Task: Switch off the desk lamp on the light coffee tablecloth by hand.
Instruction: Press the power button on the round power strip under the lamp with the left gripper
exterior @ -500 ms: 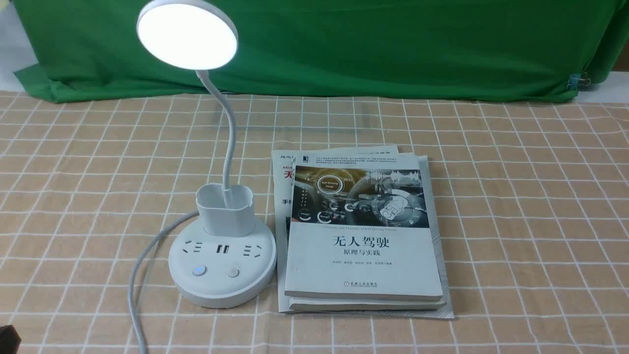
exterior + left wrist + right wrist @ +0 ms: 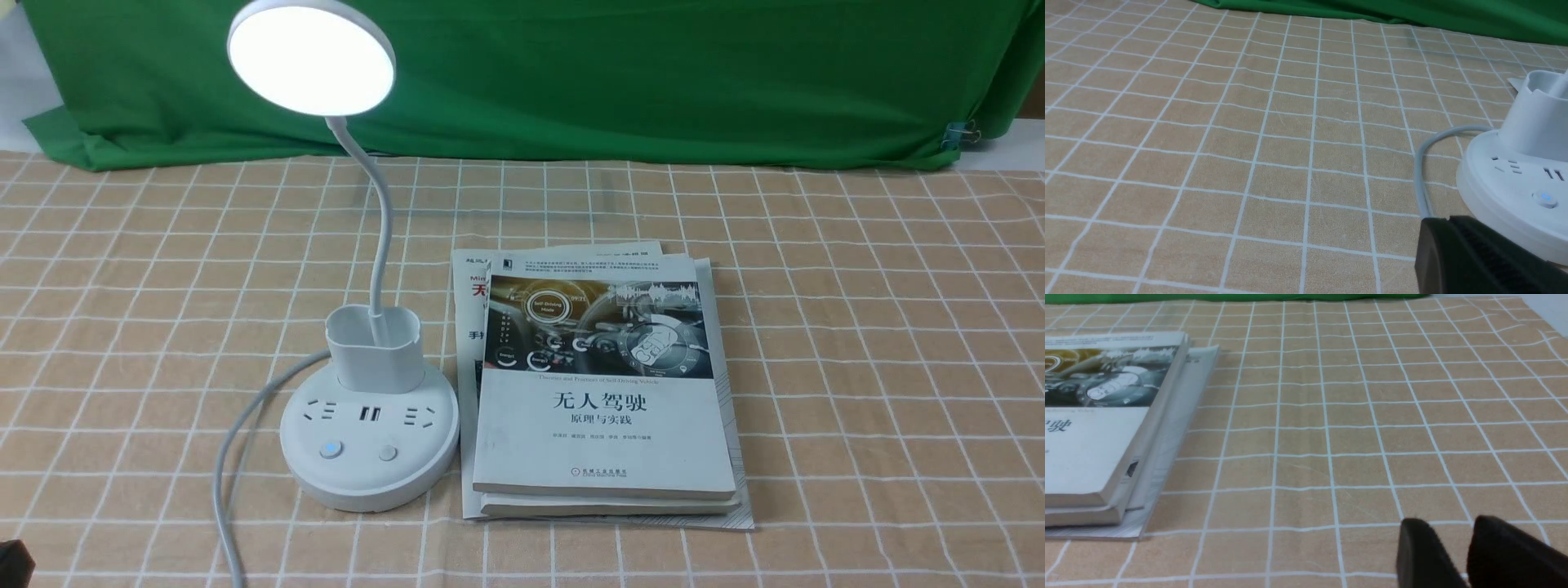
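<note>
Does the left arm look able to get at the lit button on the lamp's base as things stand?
Probably yes: the left gripper is near the base, and nothing shown covers the blue-lit button, though the pictures cannot settle its full reach.

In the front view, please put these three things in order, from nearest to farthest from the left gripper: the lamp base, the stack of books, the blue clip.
1. Lamp base: on the robot's left side, nearest to the left gripper.
2. Stack of books: right beside the base.
3. Blue clip: far right, on the green cloth.
</note>
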`<state>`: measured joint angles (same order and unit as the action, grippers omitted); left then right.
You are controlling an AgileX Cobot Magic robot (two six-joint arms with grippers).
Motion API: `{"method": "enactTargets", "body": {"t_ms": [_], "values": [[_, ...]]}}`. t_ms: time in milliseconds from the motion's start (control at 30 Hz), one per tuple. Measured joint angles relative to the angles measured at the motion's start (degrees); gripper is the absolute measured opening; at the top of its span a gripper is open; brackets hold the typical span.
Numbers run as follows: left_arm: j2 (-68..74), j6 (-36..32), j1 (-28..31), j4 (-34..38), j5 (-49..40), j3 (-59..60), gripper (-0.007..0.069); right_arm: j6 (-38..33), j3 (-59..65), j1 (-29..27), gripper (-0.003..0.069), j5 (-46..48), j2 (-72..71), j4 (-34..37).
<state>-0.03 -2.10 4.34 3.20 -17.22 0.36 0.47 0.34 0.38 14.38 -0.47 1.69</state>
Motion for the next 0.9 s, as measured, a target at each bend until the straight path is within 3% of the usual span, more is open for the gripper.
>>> {"method": "enactTargets", "body": {"t_ms": [367, 667, 900], "values": [[0.0, 0.05, 0.0, -3.2, 4.08, 0.0, 0.0, 0.0, 0.0, 0.0, 0.0243, 0.0, 0.0, 0.0], [0.0, 7.47, 0.0, 19.77, 15.78, 0.0, 0.0, 0.0, 0.0, 0.0, 0.0243, 0.0, 0.0, 0.0], [0.0, 12.42, 0.0, 25.34, 20.94, 0.0, 0.0, 0.0, 0.0, 0.0, 0.0243, 0.0, 0.0, 0.0]]}}
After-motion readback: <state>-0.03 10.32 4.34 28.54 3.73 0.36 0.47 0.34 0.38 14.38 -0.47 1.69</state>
